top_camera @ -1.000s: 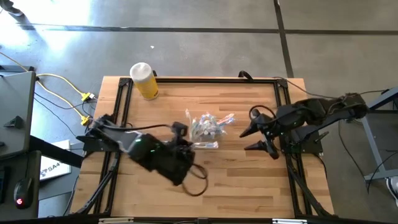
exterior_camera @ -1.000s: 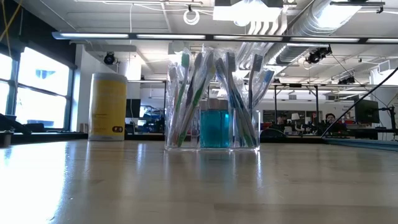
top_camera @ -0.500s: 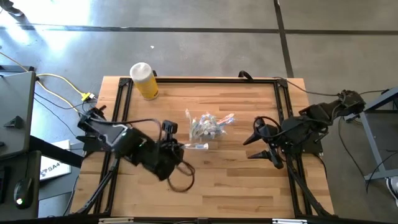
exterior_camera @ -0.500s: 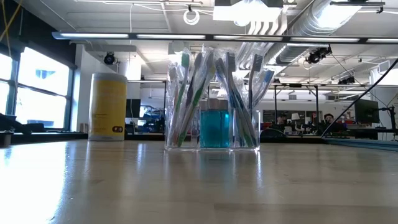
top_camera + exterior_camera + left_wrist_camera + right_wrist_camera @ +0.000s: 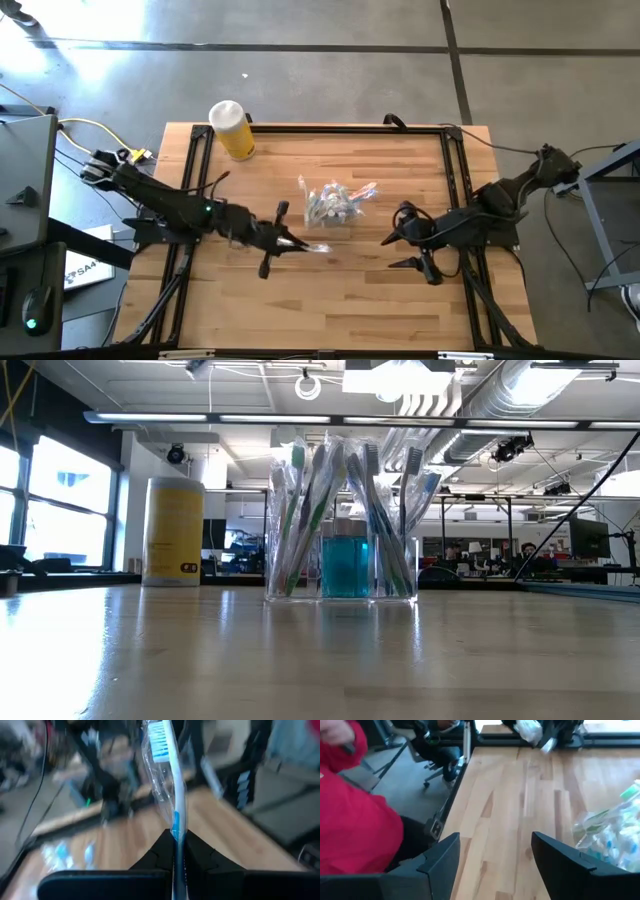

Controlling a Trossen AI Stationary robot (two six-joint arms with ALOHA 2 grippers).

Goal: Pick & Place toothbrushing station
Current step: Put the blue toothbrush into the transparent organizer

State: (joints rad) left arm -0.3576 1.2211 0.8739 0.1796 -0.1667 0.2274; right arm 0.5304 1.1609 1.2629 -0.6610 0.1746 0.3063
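Pale wood-plank table, left gripper pinching thin film-wrapped toothbrush (blue-bristled), right gripper spread wide.

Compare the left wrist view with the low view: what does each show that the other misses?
Only the left wrist view shows the left claw shut on a wrapped white-and-blue toothbrush. Only the low view shows the yellow bottle standing beside the clear plastic container, with pastel toothbrushes upright inside; no arm appears there. Both share the wooden table.
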